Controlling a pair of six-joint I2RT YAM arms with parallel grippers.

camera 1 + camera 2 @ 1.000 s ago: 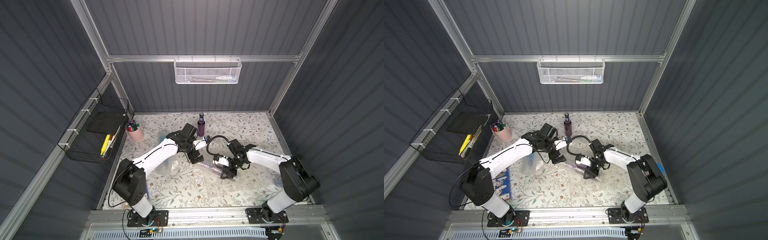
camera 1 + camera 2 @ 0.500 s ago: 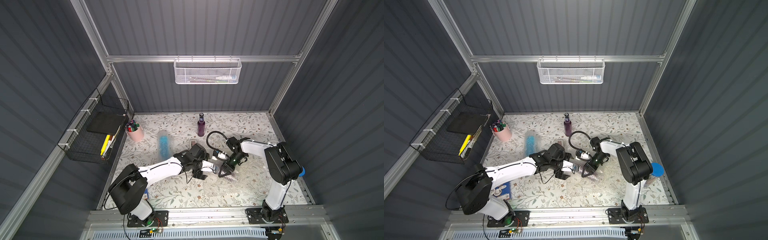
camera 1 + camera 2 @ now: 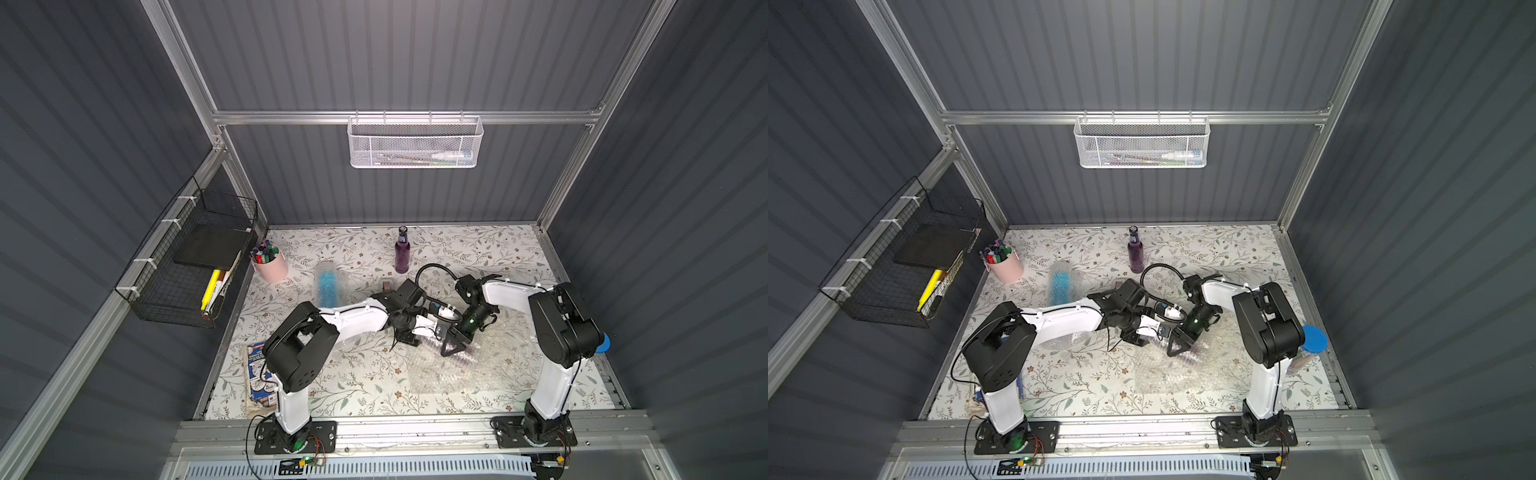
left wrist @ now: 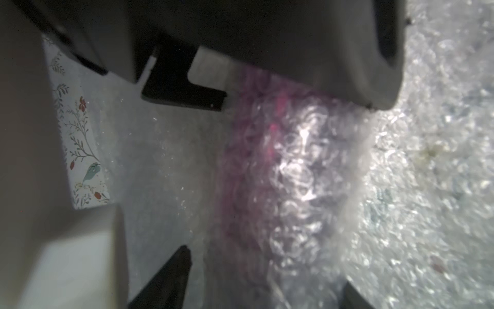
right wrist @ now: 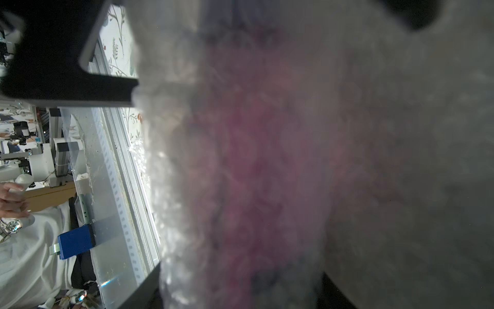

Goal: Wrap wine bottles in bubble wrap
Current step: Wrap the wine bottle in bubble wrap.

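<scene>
A dark purple wine bottle (image 4: pixel 248 171) lies rolled in bubble wrap (image 4: pixel 307 160) at mid-table, under both grippers. My right gripper (image 5: pixel 240 283) is shut on this roll, and the wrap fills the space between its fingers. My left gripper (image 4: pixel 267 270) is open and straddles the same roll, with a narrow gap beside one finger (image 4: pixel 171 275). In both top views the two grippers meet over the flat bubble wrap sheet (image 3: pixel 457 370), the right gripper (image 3: pixel 455 345) pointing down at it. A blue wine bottle (image 3: pixel 327 286) lies wrapped at the back left. Another purple wine bottle (image 3: pixel 402 253) stands bare at the back.
A pink cup of pens (image 3: pixel 271 266) stands at the back left. A black wire basket (image 3: pixel 187 266) hangs on the left wall and a white mesh basket (image 3: pixel 415 143) on the back wall. A blue-lidded clear cylinder (image 3: pixel 1312 340) stands behind the right arm. A booklet (image 3: pixel 257 374) lies at the front left.
My left arm has shifted slightly by the purple roll, its jaws narrowing. My right arm has folded in, still holding the roll.
</scene>
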